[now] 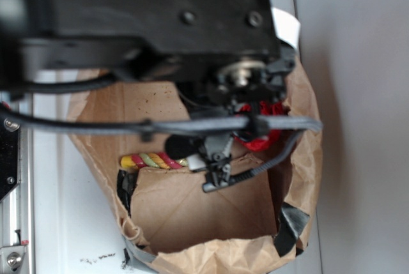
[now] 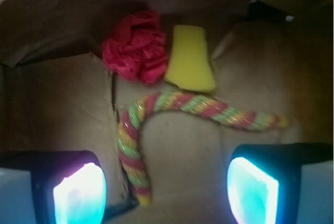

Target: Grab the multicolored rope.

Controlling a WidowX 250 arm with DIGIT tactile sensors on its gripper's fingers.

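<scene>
The multicolored rope (image 2: 177, 104) lies bent on the brown paper floor of the bag in the wrist view, a twisted cord of red-pink, yellow and light green. One arm runs right to a yellow end, the other runs down to an end between my fingers. My gripper (image 2: 167, 190) is open, its glowing pads (image 2: 81, 195) wide apart above the floor, touching nothing. In the exterior view a short stretch of the rope (image 1: 153, 161) shows at the bag's left side, left of the gripper (image 1: 214, 165); the rest is hidden by the arm.
A wrinkly red wad (image 2: 136, 52) and a yellow sponge wedge (image 2: 190, 59) lie just beyond the rope. The brown paper bag's walls (image 1: 300, 152) stand round the gripper on all sides. Black cables (image 1: 160, 126) cross above the bag.
</scene>
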